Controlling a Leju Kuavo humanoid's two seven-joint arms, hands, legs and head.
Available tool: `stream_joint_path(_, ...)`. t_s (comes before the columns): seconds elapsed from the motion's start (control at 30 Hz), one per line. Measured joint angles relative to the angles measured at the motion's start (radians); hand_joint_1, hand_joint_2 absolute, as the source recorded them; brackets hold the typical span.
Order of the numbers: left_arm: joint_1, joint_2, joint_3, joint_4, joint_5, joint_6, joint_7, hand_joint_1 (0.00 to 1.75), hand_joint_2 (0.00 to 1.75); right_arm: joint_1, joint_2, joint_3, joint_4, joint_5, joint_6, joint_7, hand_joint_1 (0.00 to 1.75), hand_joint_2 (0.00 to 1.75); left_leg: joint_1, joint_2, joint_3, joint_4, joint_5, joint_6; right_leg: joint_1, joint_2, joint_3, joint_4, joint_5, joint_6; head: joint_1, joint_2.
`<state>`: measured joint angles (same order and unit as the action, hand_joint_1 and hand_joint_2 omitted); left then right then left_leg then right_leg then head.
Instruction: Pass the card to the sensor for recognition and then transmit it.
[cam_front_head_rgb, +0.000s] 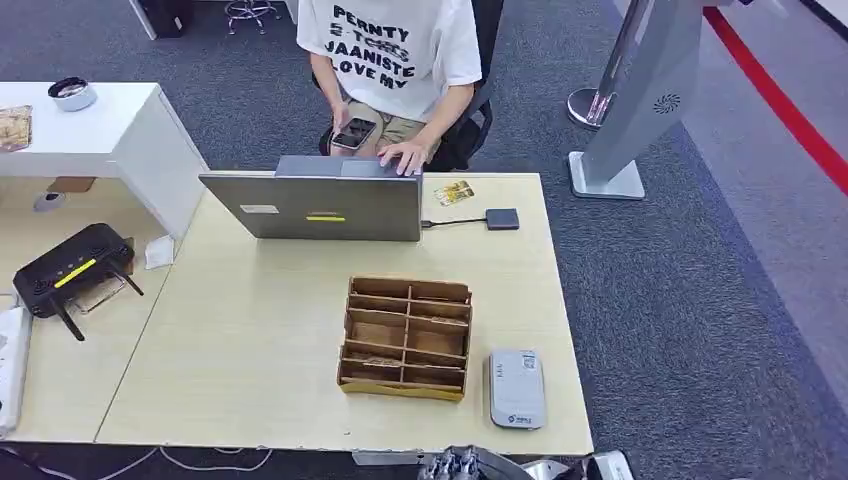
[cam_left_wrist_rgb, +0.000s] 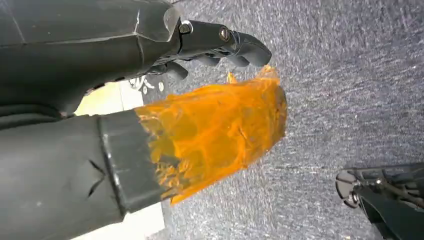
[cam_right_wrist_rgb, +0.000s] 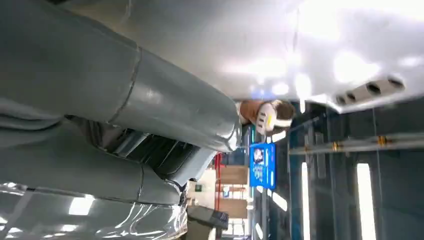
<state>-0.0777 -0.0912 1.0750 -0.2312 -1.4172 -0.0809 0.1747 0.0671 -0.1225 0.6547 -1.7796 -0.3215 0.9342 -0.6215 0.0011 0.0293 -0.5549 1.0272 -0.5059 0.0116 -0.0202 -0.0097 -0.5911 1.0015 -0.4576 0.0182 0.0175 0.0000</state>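
Observation:
A small yellowish card (cam_front_head_rgb: 453, 192) lies flat on the pale table (cam_front_head_rgb: 250, 350) at its far side, to the right of the grey laptop (cam_front_head_rgb: 320, 205). Near the front right corner sits a grey box-shaped sensor (cam_front_head_rgb: 516, 388). My left hand (cam_left_wrist_rgb: 200, 100) hangs beside the table's edge above the carpet; its orange-taped thumb (cam_left_wrist_rgb: 220, 130) and dark fingers (cam_left_wrist_rgb: 235, 45) are apart, with nothing between them. Part of my right hand (cam_front_head_rgb: 455, 465) shows below the table's front edge. In the right wrist view my right hand (cam_right_wrist_rgb: 165, 135) points up at the ceiling, and how its fingers lie is unclear.
A brown divided organizer (cam_front_head_rgb: 406, 337) stands left of the sensor. A small dark device (cam_front_head_rgb: 502, 219) is cabled to the laptop. A seated person (cam_front_head_rgb: 395, 60) rests a hand on the laptop and holds a phone. A black router (cam_front_head_rgb: 72, 268) sits on the left table.

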Motion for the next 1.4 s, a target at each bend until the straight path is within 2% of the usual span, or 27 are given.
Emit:
stream_joint_path(0.1,0.0,0.004,-0.004,0.0,-0.004,0.0,0.0,0.0,0.0,-0.02,-0.023,0.027,-0.003,0.071,0.0,-0.054,1.75,0.0,0.0,0.0,0.0,0.0,0.0,0.0,0.0,0.0,0.0,0.0,0.0,0.0,0.0,0.0)
stream_joint_path(0.2,-0.001,0.007,-0.005,0.0,-0.005,0.0,-0.002,0.0,0.0,-0.035,-0.04,0.048,-0.005,0.096,0.003,-0.073,1.75,0.0,0.0,0.0,0.0,0.0,0.0,0.0,0.0,0.0,0.0,0.0,0.0,0.0,0.0,0.0)
stream_joint_path(0.33,-0.001,0.008,-0.011,0.0,-0.007,0.0,-0.006,0.0,0.0,-0.056,-0.06,0.067,-0.009,0.106,0.016,-0.074,1.75,0.0,0.0,0.0,0.0,0.0,0.0,0.0,0.0,0.0,0.0,0.0,0.0,0.0,0.0,0.0)
stream_joint_path(0.63,-0.001,0.009,-0.011,0.0,-0.01,0.0,-0.006,0.0,0.0,-0.074,-0.067,0.069,-0.036,0.129,0.052,-0.074,1.75,0.0,0.0,0.0,0.0,0.0,0.0,0.0,0.0,0.0,0.0,0.0,0.0,0.0,0.0,0.0)
stream_joint_path(0.83,-0.001,0.011,-0.012,0.0,-0.012,0.0,-0.007,0.0,0.0,-0.084,-0.068,0.067,-0.063,0.151,0.052,-0.074,1.75,0.0,0.0,0.0,0.0,0.0,0.0,0.0,0.0,0.0,0.0,0.0,0.0,0.0,0.0,0.0)
stream_joint_path(0.93,-0.001,0.012,-0.012,0.0,-0.011,0.0,-0.008,0.0,0.0,-0.082,-0.069,0.067,-0.063,0.12,0.037,-0.074,1.75,0.0,0.0,0.0,0.0,0.0,0.0,0.0,0.0,0.0,0.0,0.0,0.0,0.0,0.0,0.0)
stream_joint_path(1.2,-0.001,0.011,-0.012,0.0,-0.001,-0.001,-0.008,0.0,0.0,-0.06,-0.069,0.067,-0.041,0.01,-0.037,-0.035,1.75,0.0,0.0,0.0,0.0,0.0,0.0,0.0,0.0,0.0,0.0,0.0,0.0,0.0,0.0,0.0)
stream_joint_path(1.4,-0.001,0.011,-0.012,0.0,0.006,0.0,-0.008,0.0,0.0,-0.047,-0.069,0.066,-0.023,-0.067,-0.079,0.035,1.75,0.0,0.0,0.0,0.0,0.0,0.0,0.0,0.0,0.0,0.0,0.0,0.0,0.0,0.0,0.0)
